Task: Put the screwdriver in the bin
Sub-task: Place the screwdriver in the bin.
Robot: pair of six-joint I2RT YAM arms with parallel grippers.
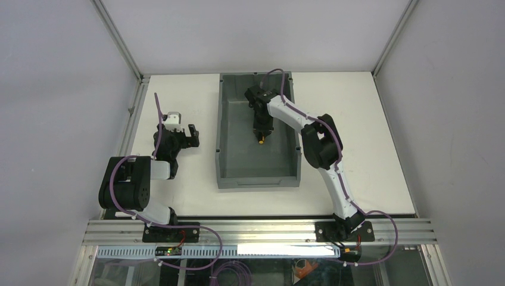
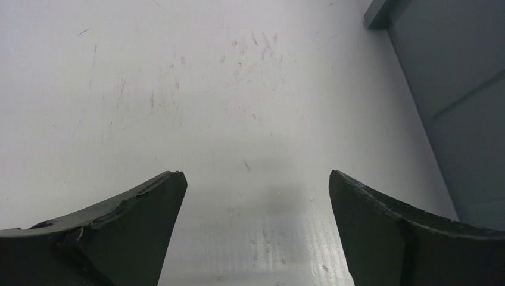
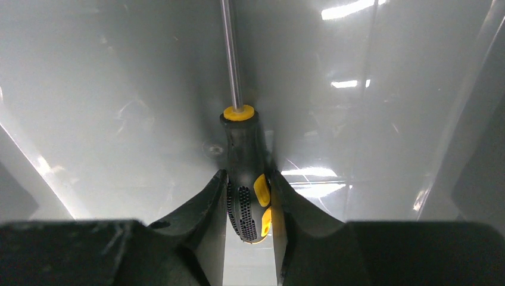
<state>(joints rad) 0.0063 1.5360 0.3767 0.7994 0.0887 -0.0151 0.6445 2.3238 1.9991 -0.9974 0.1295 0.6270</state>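
The screwdriver (image 1: 261,139), black-handled with yellow marks and a thin metal shaft, hangs inside the grey bin (image 1: 258,182). My right gripper (image 1: 261,128) reaches down into the bin's middle and is shut on it. In the right wrist view the fingers (image 3: 208,196) clamp the handle (image 3: 241,149) from both sides. The shaft points away toward the bin's shiny floor (image 3: 119,89). I cannot tell whether the screwdriver touches the floor. My left gripper (image 1: 192,136) is open and empty over the white table, left of the bin.
The bin's outer wall (image 2: 458,89) shows at the right of the left wrist view, close to my left gripper (image 2: 257,179). Scratched white table (image 2: 178,89) lies under it. Aluminium frame rails (image 1: 119,137) border the table.
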